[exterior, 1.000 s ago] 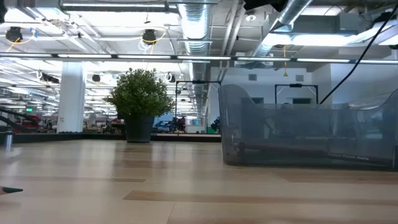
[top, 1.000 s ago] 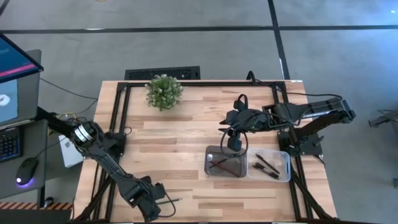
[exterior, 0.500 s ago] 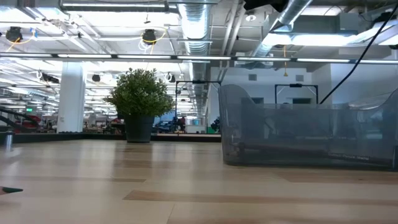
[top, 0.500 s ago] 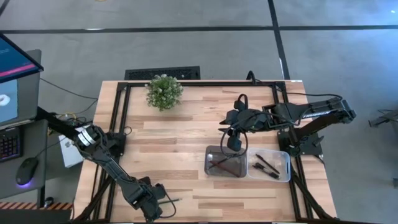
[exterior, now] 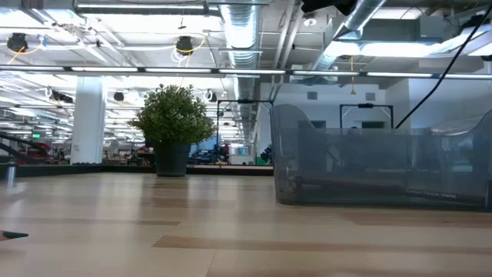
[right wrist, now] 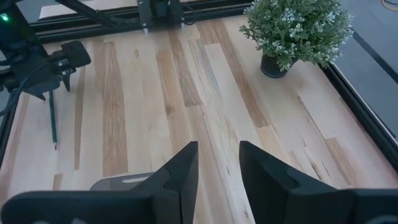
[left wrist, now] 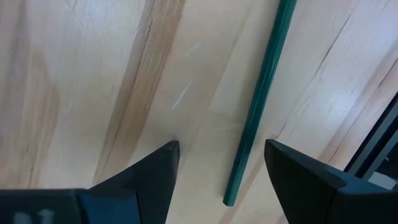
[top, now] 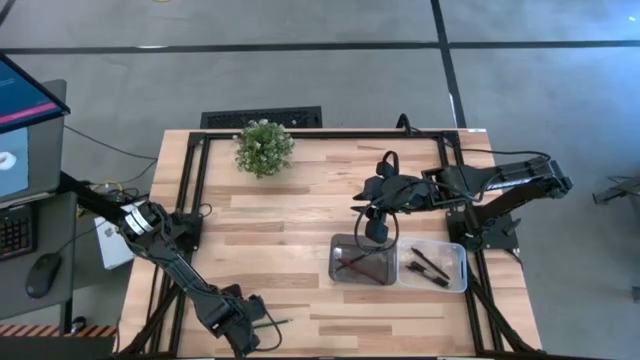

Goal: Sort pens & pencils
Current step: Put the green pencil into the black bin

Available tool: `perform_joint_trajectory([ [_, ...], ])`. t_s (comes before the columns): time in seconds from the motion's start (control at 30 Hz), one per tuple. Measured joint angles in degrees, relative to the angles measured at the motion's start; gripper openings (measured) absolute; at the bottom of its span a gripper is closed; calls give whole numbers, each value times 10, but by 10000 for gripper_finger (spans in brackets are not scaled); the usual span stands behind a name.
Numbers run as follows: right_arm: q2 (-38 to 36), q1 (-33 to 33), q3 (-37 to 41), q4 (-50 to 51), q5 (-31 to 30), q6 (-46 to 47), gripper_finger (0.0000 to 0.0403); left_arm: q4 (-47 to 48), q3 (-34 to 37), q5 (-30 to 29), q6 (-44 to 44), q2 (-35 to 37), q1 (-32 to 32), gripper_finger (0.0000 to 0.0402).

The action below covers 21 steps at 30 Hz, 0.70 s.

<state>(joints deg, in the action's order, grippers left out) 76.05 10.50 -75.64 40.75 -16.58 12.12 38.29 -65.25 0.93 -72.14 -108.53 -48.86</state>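
at the lower left of the high view, the left gripper (top: pixel 252 330) sits low over the tabletop (top: pixel 300 200) at its front edge, with a thin pencil (top: pixel 278 322) lying just beside it. compared with the frames a second back, nothing on the tabletop has shifted; only the left arm has moved, its gripper coming down a little. the right gripper (top: pixel 374 232) hangs at centre right above the grey plastic tray (top: pixel 337 272), where more thin sticks lie, and the clear tray (top: pixel 458 268) to its right holds the black pens (top: pixel 428 267).

across the low view, nothing differs from before: a potted plant (exterior: pixel 172 127) stands left of centre, the grey tray's wall fills the right, and a dark sliver at the far left edge may be the pencil's tip, though it is too small to be sure.

from the left wrist view, the green pencil (left wrist: pixel 261 99) runs from top centre down to between the two dark fingers (left wrist: pixel 155 177), which are spread wide and touch nothing.

from the right wrist view, its jaws stand partly apart with bare wood between them; the left arm and the stray pencil (right wrist: pixel 52 127) show at upper left.

so the stillness reads as a pause right before the grasp: the pencil is lined up but not yet held, and it seems to be the last piece outside the trays.
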Motion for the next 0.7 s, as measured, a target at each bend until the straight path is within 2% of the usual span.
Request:
perform_joint_trajectory([
  [0.53,0,0,0,0,0,0,138,38,1,15,-14,-2,9,235],
  [0.7,0,0,0,0,0,0,139,62,1,22,-23,-2,16,210],
])
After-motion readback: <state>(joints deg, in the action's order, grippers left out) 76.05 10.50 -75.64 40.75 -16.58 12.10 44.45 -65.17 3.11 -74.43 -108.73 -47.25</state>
